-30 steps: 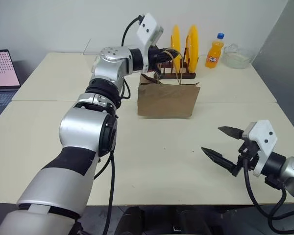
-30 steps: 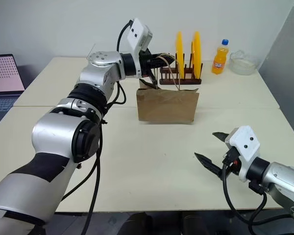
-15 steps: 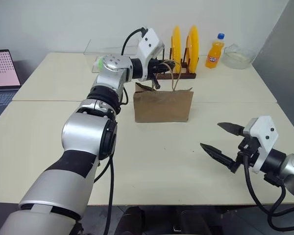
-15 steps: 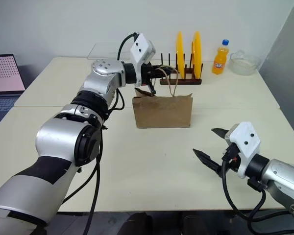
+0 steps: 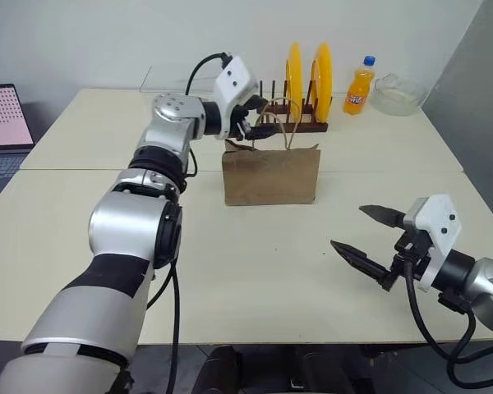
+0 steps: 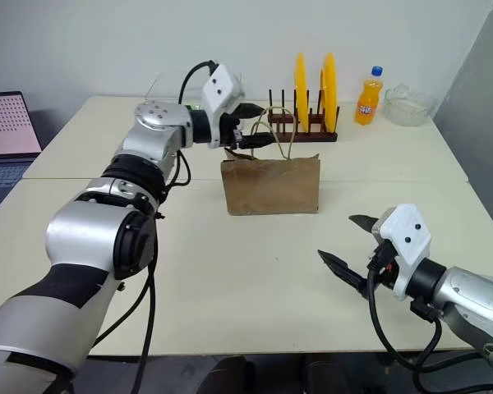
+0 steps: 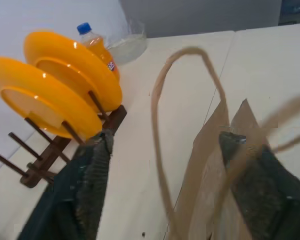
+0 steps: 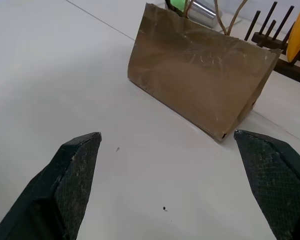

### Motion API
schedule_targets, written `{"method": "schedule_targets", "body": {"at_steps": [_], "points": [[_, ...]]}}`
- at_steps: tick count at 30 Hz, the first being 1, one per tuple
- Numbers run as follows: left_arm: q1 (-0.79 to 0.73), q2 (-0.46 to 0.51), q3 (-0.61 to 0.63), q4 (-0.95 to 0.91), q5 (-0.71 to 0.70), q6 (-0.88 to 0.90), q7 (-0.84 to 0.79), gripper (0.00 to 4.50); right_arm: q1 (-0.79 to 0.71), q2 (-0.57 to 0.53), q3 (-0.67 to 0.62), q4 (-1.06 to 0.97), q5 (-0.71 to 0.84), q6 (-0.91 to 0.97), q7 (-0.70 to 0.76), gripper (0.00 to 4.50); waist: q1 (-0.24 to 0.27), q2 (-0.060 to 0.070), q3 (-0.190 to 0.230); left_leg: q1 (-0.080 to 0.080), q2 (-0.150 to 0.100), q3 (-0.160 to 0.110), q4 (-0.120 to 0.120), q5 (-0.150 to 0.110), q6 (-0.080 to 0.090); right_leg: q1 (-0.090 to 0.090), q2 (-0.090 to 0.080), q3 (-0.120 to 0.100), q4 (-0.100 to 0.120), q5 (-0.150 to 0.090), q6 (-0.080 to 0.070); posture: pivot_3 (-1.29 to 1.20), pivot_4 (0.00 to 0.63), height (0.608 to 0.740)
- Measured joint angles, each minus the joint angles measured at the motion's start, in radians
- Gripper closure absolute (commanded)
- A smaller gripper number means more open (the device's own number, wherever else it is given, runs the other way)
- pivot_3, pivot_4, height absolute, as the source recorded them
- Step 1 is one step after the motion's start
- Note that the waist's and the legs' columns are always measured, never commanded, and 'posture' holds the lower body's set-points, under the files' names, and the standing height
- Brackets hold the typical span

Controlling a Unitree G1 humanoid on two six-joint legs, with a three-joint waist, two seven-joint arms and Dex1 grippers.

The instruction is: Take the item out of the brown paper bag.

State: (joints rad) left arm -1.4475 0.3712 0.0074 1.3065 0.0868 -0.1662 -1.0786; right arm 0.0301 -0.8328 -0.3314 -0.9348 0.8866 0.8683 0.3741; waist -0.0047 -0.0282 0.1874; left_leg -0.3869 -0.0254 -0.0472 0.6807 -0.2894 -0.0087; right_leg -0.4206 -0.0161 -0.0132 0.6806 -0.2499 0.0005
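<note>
Left eye view: one brown paper bag (image 5: 271, 175) upright mid-table on a cream table (image 5: 82, 213), two thin cord handles looping above its top edge. Left gripper (image 5: 255, 127) at the bag's upper left corner, fingers spread apart, nothing between them but a handle loop and the bag edge as seen in left wrist view; whether touching the paper, cannot tell. Right gripper (image 5: 363, 235) near the table's front right, well apart from the bag, two black fingers wide apart, nothing held. One green item and one silver item visible outside the bag, behind it in right wrist view; bag interior hidden, so cannot tell its contents. Behind the bag: one dark wooden dish rack (image 5: 292, 123) holding two yellow plates (image 5: 294, 72) on edge, one beside the other. Further right at the back: one orange soda bottle (image 5: 359, 86) with blue cap, upright, and one clear glass bowl (image 5: 397, 95) just beside it. One laptop (image 5: 4, 131) at far left edge, screen lit pink. Right wrist view: bag's side face, creased, both handles rising from the top, rack pegs behind.
</note>
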Motion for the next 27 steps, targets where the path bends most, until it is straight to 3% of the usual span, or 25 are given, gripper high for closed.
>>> {"method": "schedule_targets", "body": {"at_steps": [7, 10, 14, 17, 22, 27], "points": [[0.073, 0.062, 0.001, -0.059, -0.011, -0.010, -0.091, 0.20, -0.010, 0.000, 0.031, 0.001, -0.004, -0.007, 0.004, 0.00, 0.001, 0.000, 0.000, 0.000, 0.000, 0.000, 0.000, 0.000, 0.000, 0.000, 0.000, 0.000, 0.000, 0.002, -0.004, 0.00, 0.150, 0.740], [0.115, 0.079, 0.002, -0.110, -0.031, -0.011, -0.115, 0.81, -0.016, -0.004, 0.044, 0.005, -0.011, -0.009, 0.015, 0.00, 0.000, 0.000, 0.000, 0.000, 0.000, 0.000, 0.000, 0.000, 0.000, 0.000, 0.000, 0.000, 0.000, 0.002, -0.004, 0.00, 0.150, 0.740], [0.211, 0.141, 0.015, -0.293, -0.083, 0.038, -0.158, 2.02, -0.053, -0.006, 0.063, 0.021, -0.033, -0.019, 0.019, 0.00, -0.006, 0.000, 0.000, 0.001, 0.001, 0.000, 0.000, 0.000, 0.000, 0.000, 0.000, 0.001, 0.000, 0.002, -0.004, 0.00, 0.150, 0.740], [0.434, 0.249, 0.087, -0.704, -0.194, 0.241, -0.165, 2.98, -0.158, 0.034, 0.099, 0.090, -0.064, -0.048, 0.006, 0.61, -0.031, 0.001, -0.001, 0.003, 0.002, 0.001, -0.001, 0.000, -0.001, 0.000, 0.000, 0.003, 0.001, 0.003, -0.005, 0.00, 0.150, 0.740], [0.790, 0.345, 0.199, -1.267, -0.351, 0.584, -0.075, 4.49, -0.314, 0.055, 0.188, 0.252, -0.187, -0.107, 0.014, 2.39, -0.024, 0.002, -0.001, 0.005, 0.002, 0.000, -0.001, 0.001, -0.001, 0.002, 0.000, 0.003, 0.001, 0.003, -0.005, 0.00, 0.150, 0.740], [1.110, 0.333, 0.303, -1.655, -0.487, 0.855, 0.081, 4.50, -0.568, 0.075, 0.353, 0.549, -0.382, -0.228, 0.095, 4.24, -0.021, 0.002, -0.001, 0.006, 0.001, 0.002, 0.000, 0.000, -0.001, 0.003, 0.000, 0.004, -0.001, 0.003, -0.005, 0.00, 0.150, 0.740]]}}
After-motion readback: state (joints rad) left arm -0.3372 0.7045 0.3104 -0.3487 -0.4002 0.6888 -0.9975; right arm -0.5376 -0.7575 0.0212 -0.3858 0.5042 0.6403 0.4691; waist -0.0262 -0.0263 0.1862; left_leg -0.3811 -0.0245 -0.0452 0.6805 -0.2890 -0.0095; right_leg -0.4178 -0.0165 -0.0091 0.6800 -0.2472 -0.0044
